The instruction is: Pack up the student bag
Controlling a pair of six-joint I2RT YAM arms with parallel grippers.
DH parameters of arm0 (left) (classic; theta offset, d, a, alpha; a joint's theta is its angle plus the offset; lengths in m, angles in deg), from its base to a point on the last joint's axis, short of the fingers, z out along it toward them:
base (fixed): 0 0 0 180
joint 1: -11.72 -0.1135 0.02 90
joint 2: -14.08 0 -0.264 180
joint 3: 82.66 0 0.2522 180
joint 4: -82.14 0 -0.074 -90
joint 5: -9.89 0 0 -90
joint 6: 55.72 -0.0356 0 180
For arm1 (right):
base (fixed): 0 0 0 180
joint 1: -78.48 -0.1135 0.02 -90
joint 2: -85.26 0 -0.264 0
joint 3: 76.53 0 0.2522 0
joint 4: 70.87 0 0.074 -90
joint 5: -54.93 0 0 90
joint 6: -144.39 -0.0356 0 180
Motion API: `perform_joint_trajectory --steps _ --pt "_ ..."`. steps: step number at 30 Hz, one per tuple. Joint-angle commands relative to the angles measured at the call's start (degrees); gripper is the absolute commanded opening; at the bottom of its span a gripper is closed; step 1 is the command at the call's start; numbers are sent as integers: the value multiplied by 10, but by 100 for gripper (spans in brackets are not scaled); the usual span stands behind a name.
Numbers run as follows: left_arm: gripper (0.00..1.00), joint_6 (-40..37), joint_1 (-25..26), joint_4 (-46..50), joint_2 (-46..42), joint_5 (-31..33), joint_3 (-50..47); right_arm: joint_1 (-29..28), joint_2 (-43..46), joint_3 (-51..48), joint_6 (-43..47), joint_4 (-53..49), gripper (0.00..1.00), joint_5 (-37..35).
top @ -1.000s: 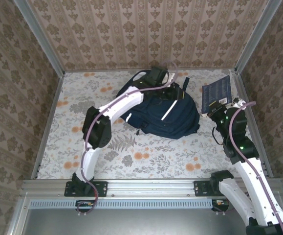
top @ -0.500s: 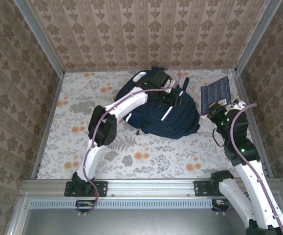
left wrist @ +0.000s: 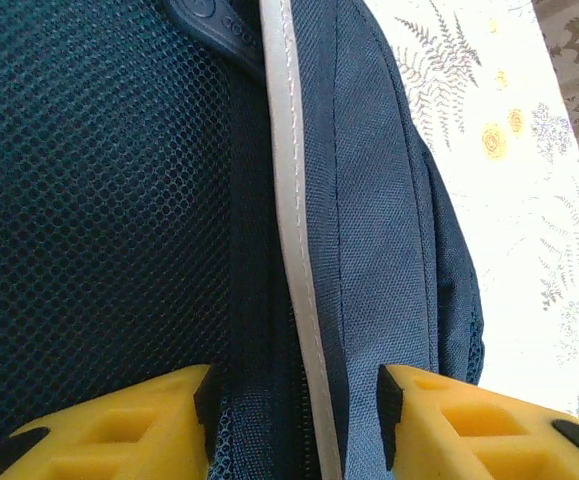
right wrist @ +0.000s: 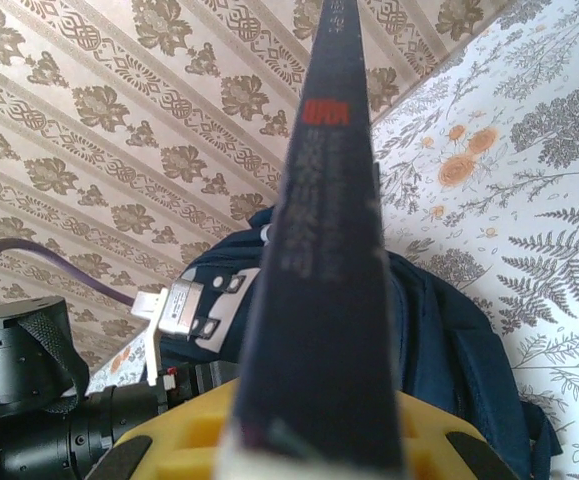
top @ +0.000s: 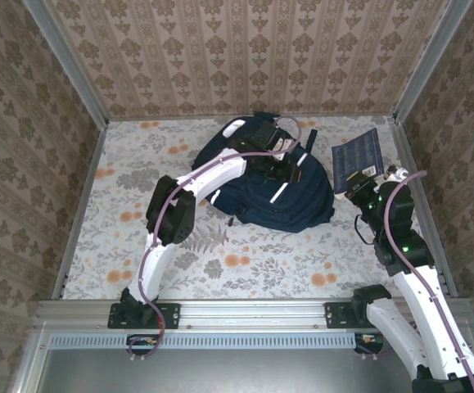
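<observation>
In the top view, the student bag (top: 298, 201) lies on the flowered table (top: 114, 221) at the far middle. Its long axis runs from about 10 o'clock to 4 o'clock. The left claw (top: 290, 168) is down on the bag's upper side. The right claw (top: 359, 182) is just off the bag's edge, at 3 o'clock from it, and holds a dark blue book (top: 358, 155) whose free end tilts up toward 12 o'clock. From this claw the bag lies at 9 o'clock, near but apart, so the book would have to travel that way. The left arm is the nearer one, already touching the bag.

In the left wrist view, the left claw (left wrist: 294, 405) stands about half apart. A ridge of the bag's fabric (left wrist: 369, 250) with a pale seam fills the gap from 6 to 12 o'clock. The pads (left wrist: 207, 400) are on either side of the seam, closing toward a pinch on the bag, likely meant to hold an opening. No opening can be seen here.

In the right wrist view, the right claw (right wrist: 314, 445) is clamped narrow on the book (right wrist: 319, 250), seen edge-on and pointing to 12 o'clock. The bag (right wrist: 439, 330) sits behind it, from 9 to 4 o'clock.
</observation>
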Motion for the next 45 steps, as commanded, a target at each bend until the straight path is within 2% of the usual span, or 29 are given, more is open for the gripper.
perform_joint_trajectory --steps 1,5,11,13,14,18,21,25,31,35,36,40,45 --pt "40 16 6 -18 -26 -38 -4 3 -3 -4 0 28 0 20" --pt "29 4 18 6 -11 -35 23 3 -4 -9 -4 30 0 24" --pt "30 0 23 11 0 -21 35 3 0 -14 -6 28 0 29" --pt "28 -4 25 15 4 -19 41 3 2 -16 -7 28 0 29" --pt "25 -7 25 18 7 -20 46 3 4 -17 -7 28 0 31" --pt "0 -20 22 38 23 -29 68 3 9 -16 -8 23 0 35" --pt "0 -30 11 63 13 -17 77 3 20 -15 -7 15 0 35" --pt "0 -18 -16 40 -46 -34 49 3 36 -13 -2 -15 0 19" --pt "0 21 -64 28 -122 -85 41 3 72 -15 9 -61 0 -37" --pt "0 65 -95 15 -159 -117 49 3 72 -20 11 -75 0 -29" --pt "0 76 -102 13 -165 -141 54 3 72 -24 8 -76 0 -24" --pt "0 92 -117 14 -184 -160 73 3 61 -47 3 -38 0 45" --pt "0 98 -125 22 -192 -180 83 4 -25 -65 -31 107 0 247"
